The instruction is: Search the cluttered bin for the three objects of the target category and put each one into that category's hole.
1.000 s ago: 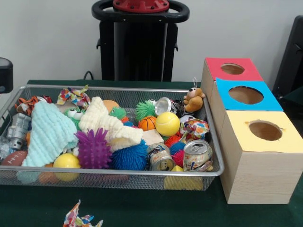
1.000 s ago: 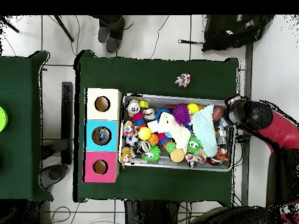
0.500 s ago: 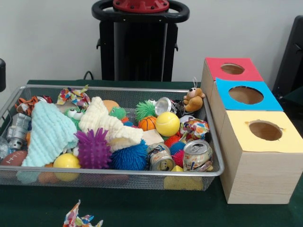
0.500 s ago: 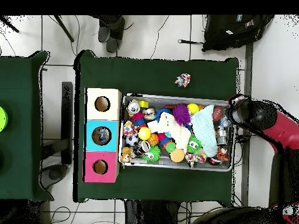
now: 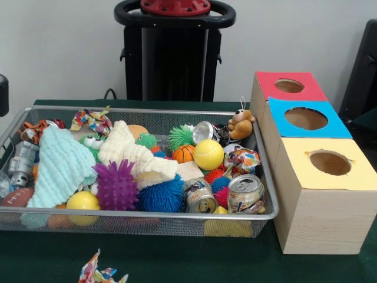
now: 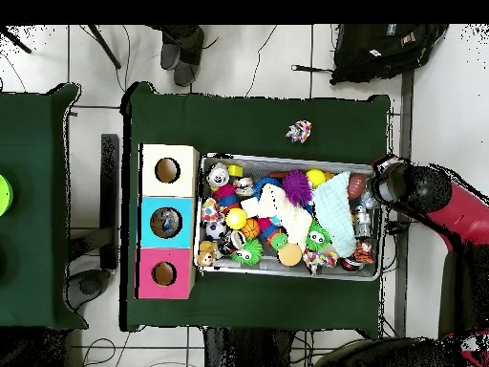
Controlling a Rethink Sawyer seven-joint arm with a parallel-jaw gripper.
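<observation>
**Arm at the bin's end, toys and cans heaped inside**

Seen from across the table, left to right: a black part of the red and black robot arm point(image 6: 420, 191) shows at the left edge, beside the end of the wire mesh bin point(image 5: 147, 220). The gripper itself is not clearly visible in either view, so I cannot tell whether it is open or closed, or whether it holds anything.

Inside the bin, a brown toy football point(image 5: 16, 197) lies at the left end beside a pale mint knitted cloth point(image 5: 60, 167). A yellow ball point(image 5: 83, 202) sits at the front wall, touching a purple spiky ball point(image 5: 116, 186); a blue spiky ball point(image 5: 161, 196) lies just beside that. A cream knitted cloth point(image 5: 131, 153) drapes across the middle. Further right are a small orange basketball point(image 5: 183, 153) and a larger yellow ball point(image 5: 208, 154). Two crushed drink cans point(image 5: 245, 193) lie at the front right corner — a third, silver can point(image 5: 203, 131) rests near the back wall, next to a small brown teddy bear point(image 5: 240, 124).

Right of the bin stand three wooden boxes, each with a round hole on top: red-topped point(image 5: 289, 86) farthest, blue-topped point(image 5: 306, 118) in between, yellow-topped point(image 5: 330, 163) nearest.

On the green tablecloth in front lies a multicoloured crumpled wrapper point(image 5: 100, 273).
</observation>
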